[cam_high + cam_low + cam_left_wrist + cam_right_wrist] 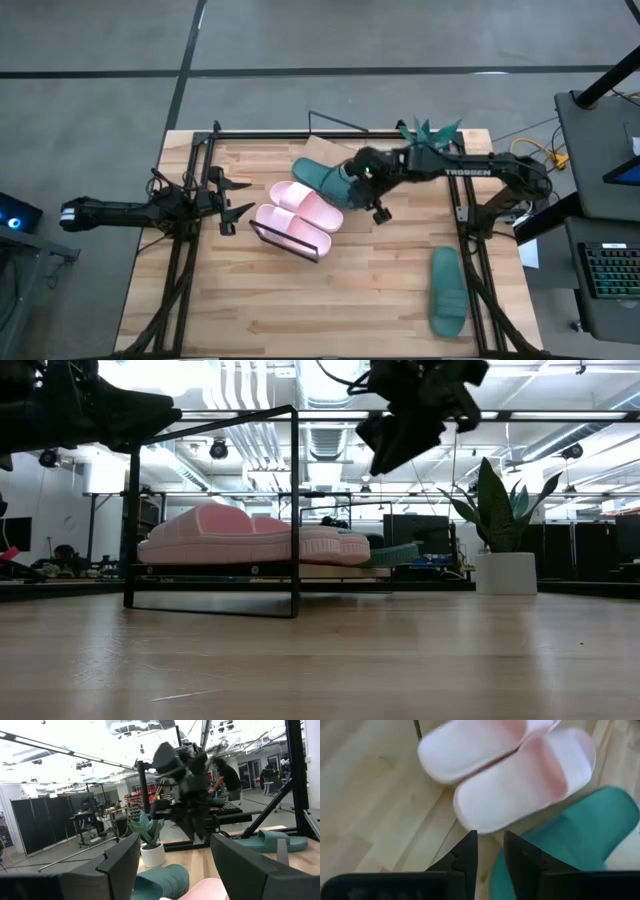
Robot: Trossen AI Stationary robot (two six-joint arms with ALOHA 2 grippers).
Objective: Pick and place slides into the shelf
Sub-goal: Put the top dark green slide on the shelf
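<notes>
Bright ceiling lights point(240, 385) glare white in the low view. The right wrist view is motion-blurred; shadows fall soft on the table point(330, 300)

Two slides point(298, 217) lie side by side on the shelf point(262, 233), a third point(322, 178) just behind them

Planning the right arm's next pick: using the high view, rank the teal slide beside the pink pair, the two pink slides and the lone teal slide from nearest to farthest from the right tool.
1. Teal slide, directly beside the right tool, by the shelf.
2. Pink slides, left of and below the tool, on the shelf.
3. Lone teal slide, near the table's lower right corner.
</notes>
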